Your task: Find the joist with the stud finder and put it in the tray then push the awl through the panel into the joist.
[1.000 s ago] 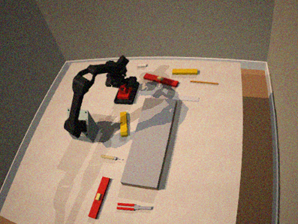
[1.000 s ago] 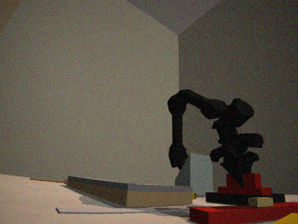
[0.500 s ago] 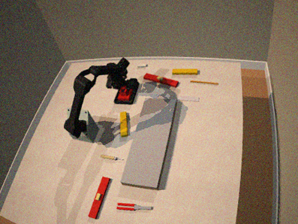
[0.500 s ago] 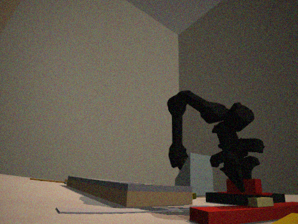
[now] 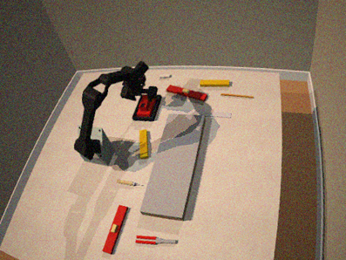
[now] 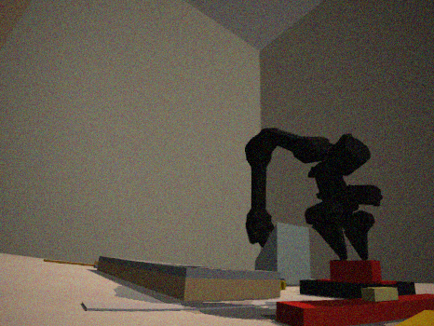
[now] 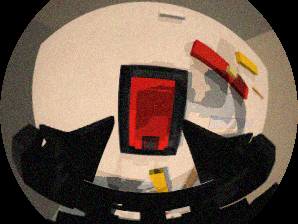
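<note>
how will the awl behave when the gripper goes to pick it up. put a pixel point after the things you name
The awl (image 5: 127,183) looks slim with a pale handle, so it may well roll or swivel if a finger nudges it. Its thin metal tip at one end suggests a stiff tool, probably light, perhaps apt to tilt if gripped far from its middle.

From my remote station, I can read no words, labels, brand names, numbers or signs on anything in the 3 views before me.

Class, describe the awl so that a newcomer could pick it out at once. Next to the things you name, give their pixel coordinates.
Find the long grey panel (image 5: 172,165). Beside its near-left end in the top view lies the awl (image 5: 126,183): a short, pale-handled tool with a thin metal point, unlike the red-handled pliers (image 5: 146,242).
</note>
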`<state>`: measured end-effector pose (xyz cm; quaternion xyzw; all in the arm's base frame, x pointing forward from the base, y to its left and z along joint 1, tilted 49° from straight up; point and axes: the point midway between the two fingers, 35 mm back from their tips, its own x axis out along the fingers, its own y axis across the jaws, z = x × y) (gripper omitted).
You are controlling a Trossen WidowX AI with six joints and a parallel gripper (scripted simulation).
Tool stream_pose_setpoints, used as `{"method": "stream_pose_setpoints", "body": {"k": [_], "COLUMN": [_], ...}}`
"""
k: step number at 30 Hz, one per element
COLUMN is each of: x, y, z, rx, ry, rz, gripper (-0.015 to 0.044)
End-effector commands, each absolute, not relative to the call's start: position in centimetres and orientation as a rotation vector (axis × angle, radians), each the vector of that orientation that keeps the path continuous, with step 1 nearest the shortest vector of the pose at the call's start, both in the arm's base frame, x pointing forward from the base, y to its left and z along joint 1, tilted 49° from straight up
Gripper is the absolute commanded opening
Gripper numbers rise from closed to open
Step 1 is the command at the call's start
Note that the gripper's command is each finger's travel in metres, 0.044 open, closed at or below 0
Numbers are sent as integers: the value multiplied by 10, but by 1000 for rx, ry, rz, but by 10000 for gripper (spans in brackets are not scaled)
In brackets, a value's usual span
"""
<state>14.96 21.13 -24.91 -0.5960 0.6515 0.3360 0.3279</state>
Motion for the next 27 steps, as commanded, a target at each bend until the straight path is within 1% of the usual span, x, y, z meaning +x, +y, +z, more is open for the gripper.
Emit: {"method": "stream_pose_setpoints", "body": {"k": [1, 3, 4, 5, 11, 17, 22, 27], "x": [154, 154, 155, 160, 211, 240, 239, 217], "y": [256, 258, 243, 240, 196, 127, 60, -5], "z": [-214, -212, -223, -216, -137, -64, -12, 29], "rx": [-1542, -1542, -1548, -1532, -1352, -1169, -1020, -875], "ry": [1665, 1665, 1673, 1676, 1696, 1701, 1692, 1668], "rz": [893, 893, 884, 858, 560, 257, 3, -252], "gripper": [440, 440, 440, 440, 440, 440, 440, 440]}}
